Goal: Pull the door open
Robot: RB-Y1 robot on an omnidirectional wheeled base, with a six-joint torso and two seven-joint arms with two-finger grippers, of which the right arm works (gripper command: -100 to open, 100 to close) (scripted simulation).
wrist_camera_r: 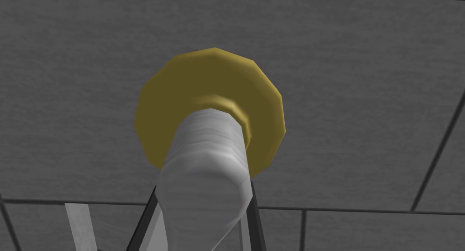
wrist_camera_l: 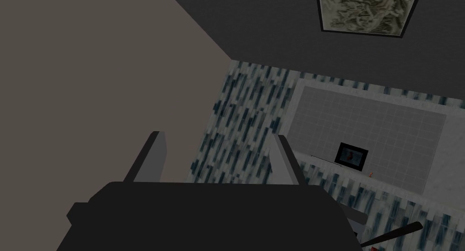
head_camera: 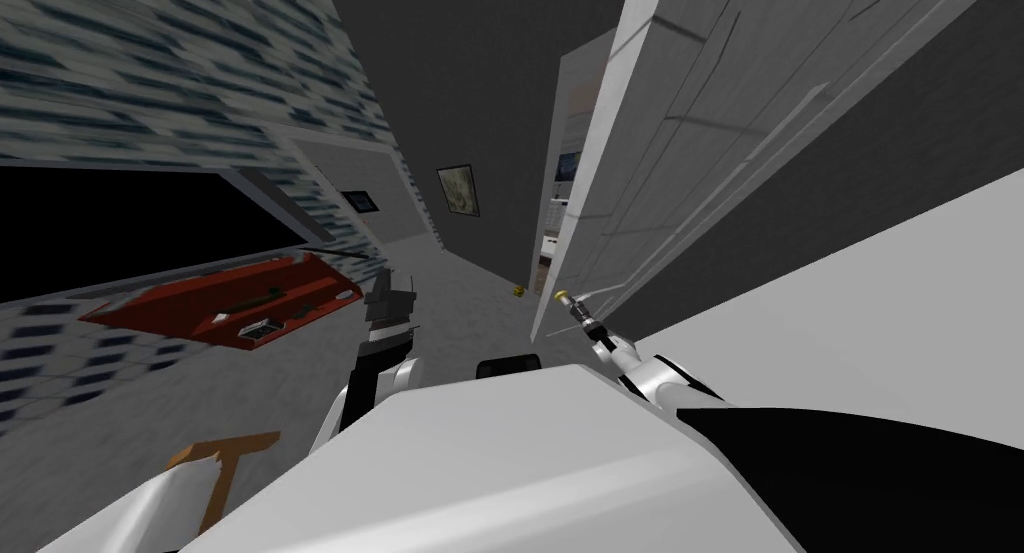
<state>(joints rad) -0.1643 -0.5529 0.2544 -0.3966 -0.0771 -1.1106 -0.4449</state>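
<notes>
A white panelled door (head_camera: 700, 127) stands ajar on my right, its free edge (head_camera: 585, 207) turned toward me. Its handle (wrist_camera_r: 206, 171) is a pale cylinder on a brass-coloured round plate (wrist_camera_r: 172, 89), set against the grey door panel (wrist_camera_r: 363, 103). My right gripper (wrist_camera_r: 203, 189) is shut on the handle, with its dark fingers (wrist_camera_r: 254, 207) pressing the handle's sides. In the head view the right gripper (head_camera: 575, 307) reaches to the door's edge at the handle (head_camera: 562, 296). My left gripper (head_camera: 395, 282) hangs apart to the left, open (wrist_camera_l: 218, 139) and holding nothing.
A red flat object (head_camera: 230, 302) lies at the left below a black area (head_camera: 120, 227). A framed picture (head_camera: 458, 189) hangs on the dark far wall. A small yellow object (head_camera: 517, 291) sits on the floor near the door's edge. A wooden piece (head_camera: 225, 467) is close at my left.
</notes>
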